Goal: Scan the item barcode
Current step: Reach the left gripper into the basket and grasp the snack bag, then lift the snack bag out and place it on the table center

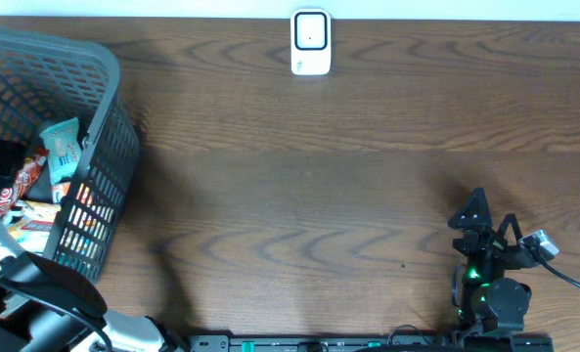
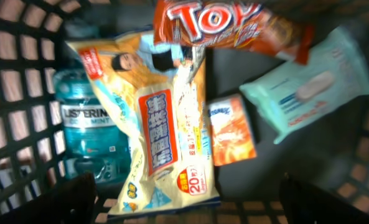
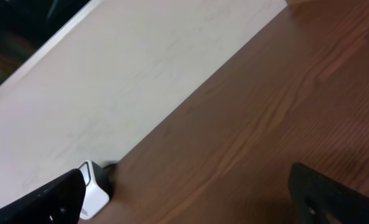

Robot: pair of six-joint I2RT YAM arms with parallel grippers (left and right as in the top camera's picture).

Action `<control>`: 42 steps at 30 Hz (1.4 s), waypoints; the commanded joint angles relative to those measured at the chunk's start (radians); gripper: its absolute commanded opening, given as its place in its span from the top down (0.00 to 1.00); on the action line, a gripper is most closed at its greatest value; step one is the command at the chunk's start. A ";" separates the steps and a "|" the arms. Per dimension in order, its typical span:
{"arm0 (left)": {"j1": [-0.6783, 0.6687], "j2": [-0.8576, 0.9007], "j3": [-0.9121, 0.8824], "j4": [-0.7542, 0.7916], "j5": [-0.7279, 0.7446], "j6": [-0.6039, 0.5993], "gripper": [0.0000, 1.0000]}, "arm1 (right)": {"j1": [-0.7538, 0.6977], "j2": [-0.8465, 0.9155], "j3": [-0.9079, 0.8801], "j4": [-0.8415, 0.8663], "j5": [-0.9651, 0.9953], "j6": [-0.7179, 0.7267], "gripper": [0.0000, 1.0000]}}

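overhead, basket [image 1: 102,117]: seen at left edge of frame, packed goods inside, nothing lifted out.
overhead, scanner [image 1: 310,43]: stood at top centre of the table [image 1: 299,196], well apart from basket; nothing presented to it.
overhead, right gripper [image 1: 477,210]: parked at lower right of frame, jaws spread, nothing held.
overhead, left arm [image 1: 45,282]: reached into basket from lower left; its claw is hidden in this view.
left wrist, left gripper [image 2: 187,193]: jaws spread wide over basket contents, nothing gripped; dark fingers [image 2: 72,199] seen at bottom corners.
left wrist, yellow snack bag [image 2: 165,124]: centre of frame, between the jaws; judged the likely item to be scanned.
left wrist, neighbours: listerine bottle [image 2: 84,127] at left, partly covered by bag; red wrapper [image 2: 228,25] at top; wipes pack [image 2: 308,90] at right; orange sachet [image 2: 232,129] just beside bag.
left wrist, barcode: none made out, view blurred.
right wrist, scanner: lower left of frame, at far table edge; claw wide and empty.
progress: judged early; pick not made, so lift, carry to scanner and scan are all left.
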 commanded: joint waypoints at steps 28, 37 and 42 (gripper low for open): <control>0.001 -0.035 -0.715 0.592 0.011 0.032 0.92 | 0.008 -0.005 -0.002 -0.005 0.013 0.002 0.01; 0.001 -0.289 -0.549 0.529 0.011 0.081 0.92 | 0.008 -0.005 -0.002 -0.004 0.013 0.002 0.01; 0.001 -0.521 -0.513 0.583 0.003 0.078 0.92 | 0.008 -0.005 -0.002 -0.004 0.013 0.002 0.01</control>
